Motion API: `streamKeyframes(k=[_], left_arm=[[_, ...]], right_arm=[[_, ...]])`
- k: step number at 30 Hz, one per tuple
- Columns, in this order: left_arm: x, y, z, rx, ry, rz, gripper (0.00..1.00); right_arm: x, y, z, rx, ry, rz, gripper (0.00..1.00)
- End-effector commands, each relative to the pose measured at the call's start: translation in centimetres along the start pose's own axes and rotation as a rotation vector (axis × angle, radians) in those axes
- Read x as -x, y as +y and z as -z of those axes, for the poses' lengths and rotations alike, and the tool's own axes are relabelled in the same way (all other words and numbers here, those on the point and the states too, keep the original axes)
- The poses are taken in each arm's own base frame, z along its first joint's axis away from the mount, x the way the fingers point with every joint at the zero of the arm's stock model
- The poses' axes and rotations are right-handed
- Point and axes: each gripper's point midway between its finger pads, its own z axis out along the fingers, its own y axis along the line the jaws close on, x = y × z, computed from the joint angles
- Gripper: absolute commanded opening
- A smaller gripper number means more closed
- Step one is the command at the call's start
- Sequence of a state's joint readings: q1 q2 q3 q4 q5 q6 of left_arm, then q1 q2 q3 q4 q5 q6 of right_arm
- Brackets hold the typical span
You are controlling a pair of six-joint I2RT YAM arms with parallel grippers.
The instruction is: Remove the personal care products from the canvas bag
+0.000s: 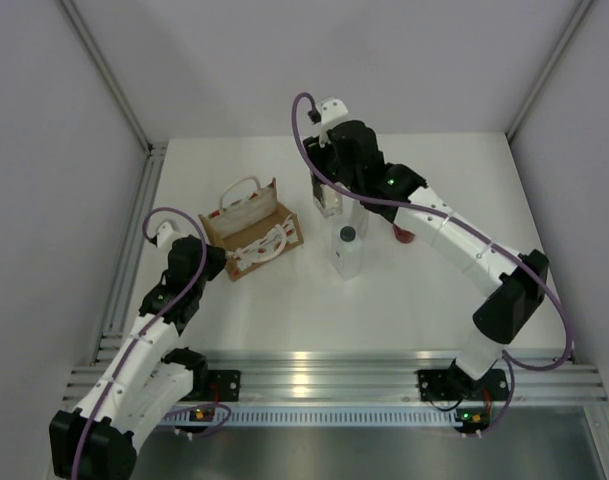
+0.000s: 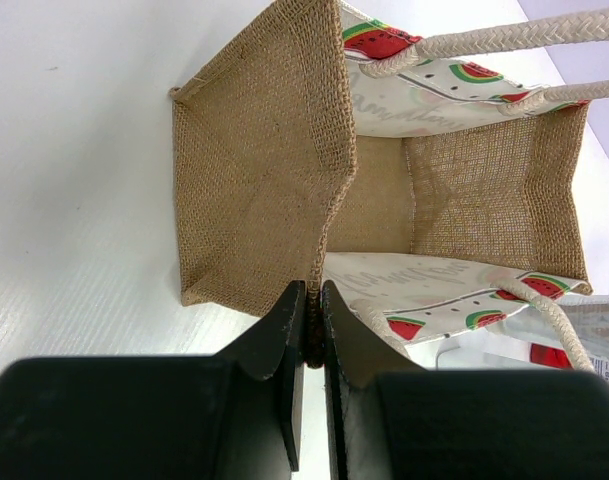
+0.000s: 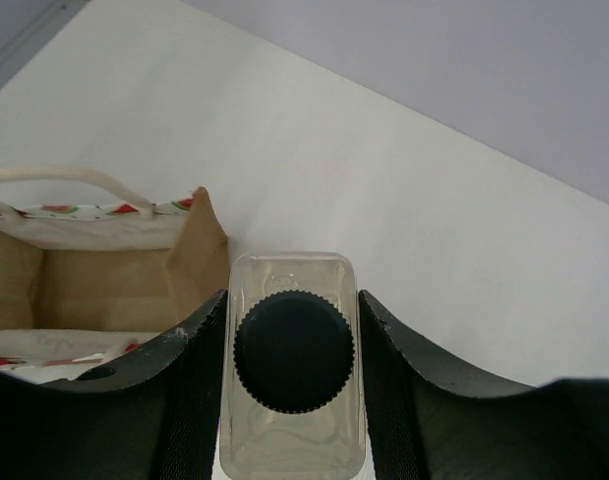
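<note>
Right now the canvas bag [image 1: 246, 225] stands mouth-up on the white table [image 1: 284, 320], left of centre, white loop handles flopped over its rim, watermelon print on the side. The left wrist cam looks straight into it: burlap walls + floor.

Pale dark-capped bottle [image 3: 294, 352] is outside the bag, just beside its right end wall and upright w/ cap up. It sits clamped between both fingers of the right gripper [image 3: 294, 297], jaws partway apart and pressed on the bottle's flat sides. Can't tell if its base touches the table.

White bottle with grey cap [image 1: 348, 250] stands upright on the table, near the bag's right side, just in front of the held bottle. Red bottle [image 1: 405, 237] is further right, mostly hidden behind the right arm.

Left gripper [image 2: 312, 290] is at the bag's near left corner, jaws fully closed, pinching the burlap rim edge betw. the fingertips.
</note>
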State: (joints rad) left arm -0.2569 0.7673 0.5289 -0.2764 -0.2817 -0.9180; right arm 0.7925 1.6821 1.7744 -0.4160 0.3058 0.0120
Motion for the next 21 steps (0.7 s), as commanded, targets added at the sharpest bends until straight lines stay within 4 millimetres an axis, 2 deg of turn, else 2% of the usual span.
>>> streamKeyframes(k=[1, 2, 8, 21], left_arm=[[-0.1, 0.6, 0.0, 0.016, -0.007, -0.008, 0.0], [-0.1, 0.7, 0.0, 0.016, -0.007, -0.008, 0.0], [-0.1, 0.6, -0.1, 0.014, -0.008, -0.011, 0.0], [-0.2, 0.9, -0.1, 0.023, -0.007, -0.013, 0.0]], right_arm=[[7.1, -2.4, 1.2, -0.002, -0.277, -0.132, 0.0], [5.4, -2.8, 0.3, -0.009, -0.249, -0.132, 0.0], [1.2, -3.5, -2.7, -0.007, -0.191, -0.147, 0.0], [-7.4, -1.9, -9.0, 0.005, -0.019, -0.155, 0.0]])
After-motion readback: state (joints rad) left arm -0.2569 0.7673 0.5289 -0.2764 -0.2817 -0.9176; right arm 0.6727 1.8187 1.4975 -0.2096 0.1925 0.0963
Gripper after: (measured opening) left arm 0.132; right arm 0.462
